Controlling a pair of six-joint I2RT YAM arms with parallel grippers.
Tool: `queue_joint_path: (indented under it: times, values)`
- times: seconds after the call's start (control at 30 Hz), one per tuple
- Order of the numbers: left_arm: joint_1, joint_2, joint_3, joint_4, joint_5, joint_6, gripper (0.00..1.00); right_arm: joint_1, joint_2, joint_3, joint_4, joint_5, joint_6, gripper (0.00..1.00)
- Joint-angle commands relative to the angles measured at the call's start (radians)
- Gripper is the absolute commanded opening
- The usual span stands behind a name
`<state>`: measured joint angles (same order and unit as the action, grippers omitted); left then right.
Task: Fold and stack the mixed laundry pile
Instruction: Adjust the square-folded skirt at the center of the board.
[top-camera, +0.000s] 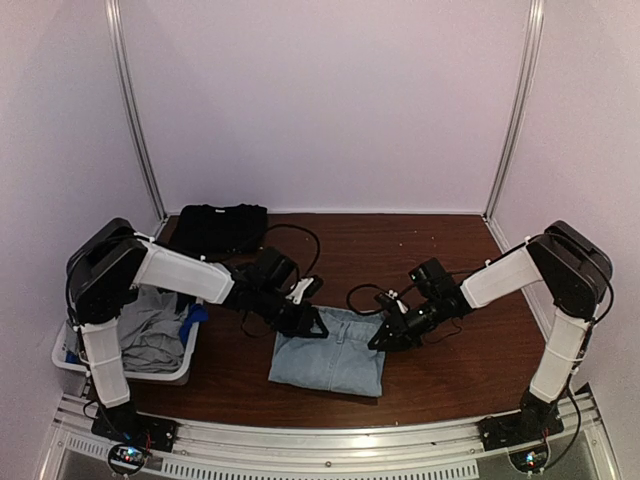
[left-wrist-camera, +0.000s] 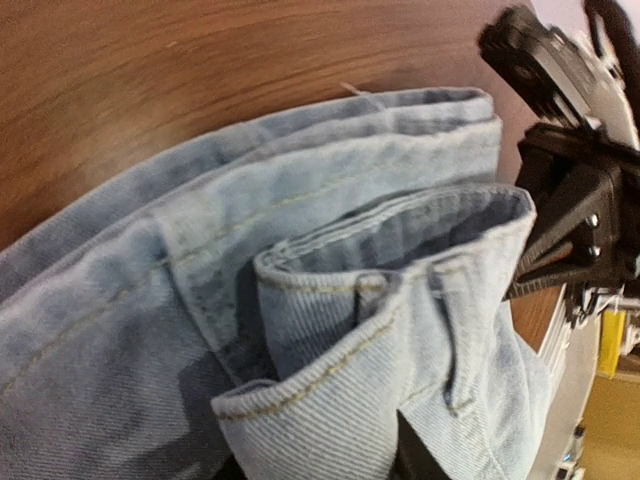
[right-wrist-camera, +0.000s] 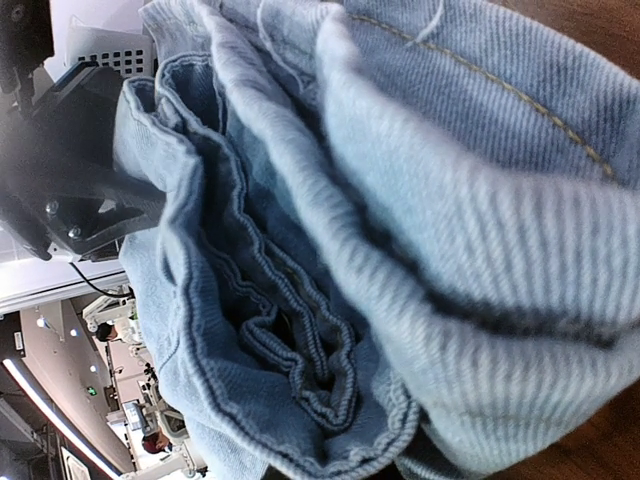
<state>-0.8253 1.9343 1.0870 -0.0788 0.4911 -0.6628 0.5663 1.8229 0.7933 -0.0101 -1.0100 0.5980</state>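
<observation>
Folding the light-blue denim piece (top-camera: 330, 365) on the bench (top-camera: 450, 250): pinched at far edge by right jaws; cannot tell for left jaws. Next needs both corners lifted level, drawn nearward.

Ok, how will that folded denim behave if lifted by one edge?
The denim piece will probably sag rather than stay flat: its raised edge curls in the left wrist view. Thick seams and stacked layers suggest some weight; the coarse weave likely resists slipping.
</observation>
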Motion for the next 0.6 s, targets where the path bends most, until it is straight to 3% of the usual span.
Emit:
queue_joint_path:
  times: [0.0,0.13,0.33,0.57]
  values:
    - [-0.003,-0.041,0.024,0.069,0.022,0.019,0.24,0.005,-0.059,0.020,0.018,0.046,-0.024,0.00]
    - [-0.003,-0.136,-0.029,0.106,0.012,0.031,0.00,0.023,-0.151,0.064,-0.062,0.068,-0.041,0.00]
    - [0.003,-0.177,-0.049,0.061,-0.085,0.075,0.00,0.030,-0.155,0.179,-0.186,0.101,-0.089,0.00]
    - [0.029,-0.087,-0.011,0.074,-0.203,0.084,0.00,0.011,0.019,0.262,-0.228,0.240,-0.135,0.00]
